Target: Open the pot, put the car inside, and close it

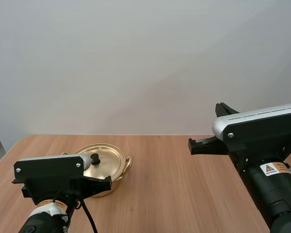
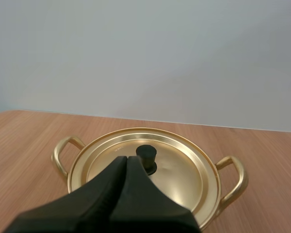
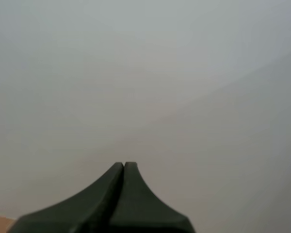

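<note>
Round gold metal pot (image 1: pixel 117 178) sits on the wooden worktop (image 1: pixel 184 194) with its gold lid (image 2: pixel 184 170) on and no car left on the table, so the job looks done. Left hand (image 2: pixel 127 159) is clenched on nothing, tips just short of the lid's black knob (image 2: pixel 146 153) and lined up with it. Reads as at rest after the job. Right hand (image 1: pixel 190 144) is clenched empty too, held high, well off to the pot's right, still moving, likely back to rest.

Lid (image 2: pixel 145 167) on pot (image 1: pixel 117 177), table (image 1: pixel 184 194) left.
</note>
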